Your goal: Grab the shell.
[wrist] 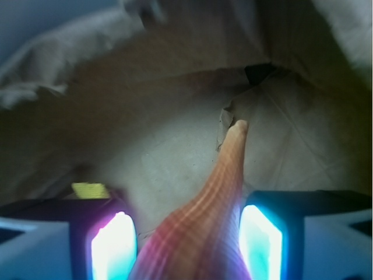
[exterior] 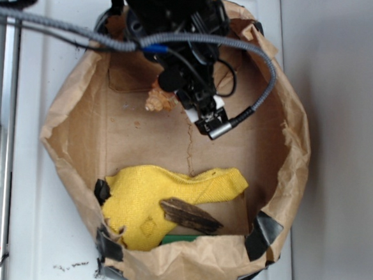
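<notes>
The shell (wrist: 218,198) is orange-brown and ribbed. In the wrist view its broad whorl fills the gap between my two glowing pads (wrist: 261,239), and its long tail points away over the bag floor. My gripper (wrist: 187,245) is shut on the shell, with both pads against its sides. In the exterior view the gripper (exterior: 177,91) is low at the back of the paper bag (exterior: 288,153). Only a knobby bit of the shell (exterior: 158,99) shows at the gripper's left, and the arm hides the rest.
The bag's crumpled walls rise all round the gripper. A yellow cloth (exterior: 170,193) lies at the bag's front with a dark brown flat wood piece (exterior: 191,216) on it. Black tape patches (exterior: 263,235) sit on the front rim. A grey cable (exterior: 262,62) loops over the back.
</notes>
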### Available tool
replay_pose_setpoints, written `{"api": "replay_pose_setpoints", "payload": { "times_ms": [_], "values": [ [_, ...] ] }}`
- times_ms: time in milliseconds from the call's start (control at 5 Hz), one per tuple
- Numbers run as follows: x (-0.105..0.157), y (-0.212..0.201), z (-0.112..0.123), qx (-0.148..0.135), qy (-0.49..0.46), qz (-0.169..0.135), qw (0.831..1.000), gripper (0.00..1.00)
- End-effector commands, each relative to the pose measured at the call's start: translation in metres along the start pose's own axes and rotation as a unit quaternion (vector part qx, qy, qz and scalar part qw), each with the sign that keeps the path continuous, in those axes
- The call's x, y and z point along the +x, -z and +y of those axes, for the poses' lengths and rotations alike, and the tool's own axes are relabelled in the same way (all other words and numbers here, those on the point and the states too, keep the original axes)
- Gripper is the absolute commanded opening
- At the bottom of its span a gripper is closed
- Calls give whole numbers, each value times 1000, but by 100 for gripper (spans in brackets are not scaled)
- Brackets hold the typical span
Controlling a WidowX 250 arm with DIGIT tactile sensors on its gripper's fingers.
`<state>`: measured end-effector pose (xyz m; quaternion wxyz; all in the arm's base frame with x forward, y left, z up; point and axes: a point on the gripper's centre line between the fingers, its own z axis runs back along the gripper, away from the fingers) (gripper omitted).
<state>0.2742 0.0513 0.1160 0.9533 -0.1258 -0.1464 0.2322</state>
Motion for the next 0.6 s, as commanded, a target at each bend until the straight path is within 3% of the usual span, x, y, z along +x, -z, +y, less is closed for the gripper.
{"api": "replay_pose_setpoints", "payload": {
  "times_ms": [0, 400],
  "values": [
    [17, -63, -20, -16, 31, -31, 999, 0],
    [-2, -69, -57, 23, 82, -32, 996, 0]
  ]
}}
